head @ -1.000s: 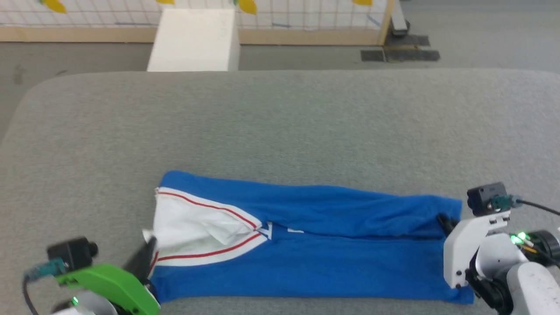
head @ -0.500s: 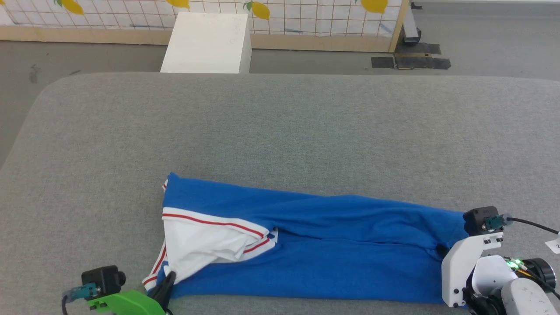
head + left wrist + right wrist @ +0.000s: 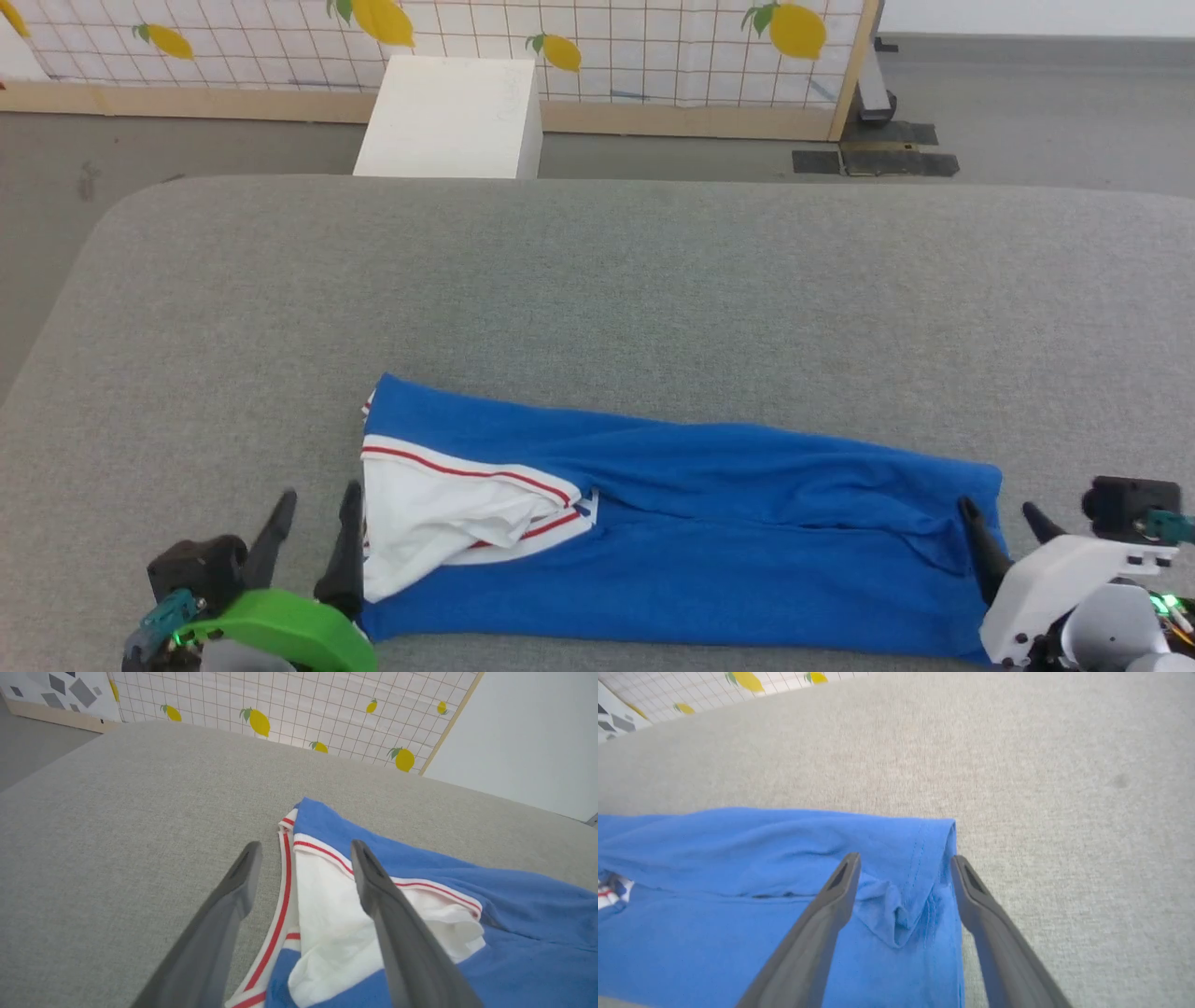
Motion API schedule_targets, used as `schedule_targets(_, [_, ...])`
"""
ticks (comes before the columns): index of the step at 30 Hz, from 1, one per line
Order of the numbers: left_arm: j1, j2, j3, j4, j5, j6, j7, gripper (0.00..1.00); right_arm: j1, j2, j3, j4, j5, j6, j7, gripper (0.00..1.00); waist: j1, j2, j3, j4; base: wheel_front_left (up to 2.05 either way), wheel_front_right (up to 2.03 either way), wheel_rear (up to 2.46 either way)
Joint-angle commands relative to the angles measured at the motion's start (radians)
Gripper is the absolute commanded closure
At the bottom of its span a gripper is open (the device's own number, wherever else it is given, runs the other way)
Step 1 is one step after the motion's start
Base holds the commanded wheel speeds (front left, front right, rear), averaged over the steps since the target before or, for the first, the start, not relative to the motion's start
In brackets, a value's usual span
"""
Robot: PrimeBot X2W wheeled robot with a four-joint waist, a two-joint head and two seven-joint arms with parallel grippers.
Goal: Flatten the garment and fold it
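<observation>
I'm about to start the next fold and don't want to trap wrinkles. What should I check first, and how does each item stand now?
1. Left pincer open, gripping nothing: ok.
2. Right pincer open, gripping nothing: ok.
3. Shirt lying wholly on the cushion as a long band: ok.
4. Sleeve flat: not ok, the white cloth is rumpled on top.
5. Hem at the right end smooth: not ok, a small pucker sits between the fingers.
6. Layers underneath even: cannot tell, they are hidden.
</observation>
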Motion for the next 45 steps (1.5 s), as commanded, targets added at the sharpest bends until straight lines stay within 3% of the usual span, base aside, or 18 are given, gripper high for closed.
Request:
schedule_targets(1, [-0.032, -0.001, 0.004, 0.0, 0.031, 0.014, -0.027, 0.0, 0.014, 0.008, -0.015, -0.02, 0.004, -0.002, -0.029, 0.0, 0.0001, 0.0, -0.009, 0.006, 0.0, 0.0, 0.0])
schedule_targets(6, [-0.09, -0.014, 0.018, 0.022, 0.1, 0.022, -0.068, 0.0, 0.013, 0.013, -0.053, -0.016, 0.061, -0.002, -0.097, 0.0, 0.0001, 0.0, -0.018, 0.006, 0.0, 0.0, 0.0])
schedule_targets(13, [-0.162, -0.049, 0.082, 0.01, 0.235, 0.021, -0.077, 0.0, -0.05, 0.013, -0.08, 0.111, 0.087, -0.002, -0.111, 0.0, 0.0001, 0.0, -0.018, -0.003, 0.0, 0.0, 0.0])
schedule_targets(23, [-0.174, -0.106, 0.123, 0.04, 0.325, -0.029, -0.077, 0.0, -0.141, 0.014, -0.083, 0.353, 0.027, -0.002, 0.077, 0.0, 0.0001, 0.0, -0.016, -0.004, 0.0, 0.0, 0.0])
schedule_targets(29, [-0.174, -0.132, 0.153, 0.07, 0.344, -0.062, -0.077, 0.0, -0.18, 0.014, -0.072, 0.409, 0.038, -0.002, 0.172, 0.0, 0.0001, 0.0, -0.008, -0.002, 0.0, 0.0, 0.0])
schedule_targets(30, [-0.174, -0.136, 0.158, 0.074, 0.348, -0.066, -0.077, 0.0, -0.183, 0.014, -0.064, 0.414, 0.039, -0.002, 0.189, 0.04, 0.0001, 0.0, -0.007, -0.002, 0.0, 0.0, 0.0])
schedule_targets(31, [-0.174, -0.14, 0.162, 0.076, 0.35, -0.07, -0.077, 0.0, -0.185, 0.014, -0.06, 0.417, 0.04, -0.002, 0.201, 0.41, 0.0001, 0.0, -0.006, -0.001, 0.0, 0.0, 0.0])
schedule_targets(33, [-0.173, -0.147, 0.171, 0.082, 0.355, -0.077, -0.077, 0.0, -0.187, 0.014, -0.051, 0.42, 0.042, -0.002, 0.225, 0.85, 0.0001, 0.0, -0.004, -0.001, 0.0, 0.0, 0.0])
schedule_targets(34, [-0.172, -0.15, 0.175, 0.086, 0.358, -0.081, -0.077, 0.0, -0.187, 0.014, -0.049, 0.417, 0.042, -0.002, 0.232, 1.0, 0.0001, 0.0, -0.004, -0.001, 0.0, 0.0, 0.0])
schedule_targets(40, [-0.17, -0.168, 0.197, 0.108, 0.371, -0.103, -0.077, 0.0, -0.174, 0.014, -0.044, 0.37, 0.055, -0.002, 0.24, 1.0, 0.0001, 0.0, -0.005, -0.002, 0.0, 0.0, 0.0])
schedule_targets(45, [-0.172, -0.18, 0.21, 0.114, 0.381, -0.118, -0.077, 0.0, -0.161, 0.014, -0.129, 0.303, -0.026, -0.002, 0.212, 1.0, 0.0001, 0.0, -0.002, -0.002, 0.0, 0.0, 0.0])
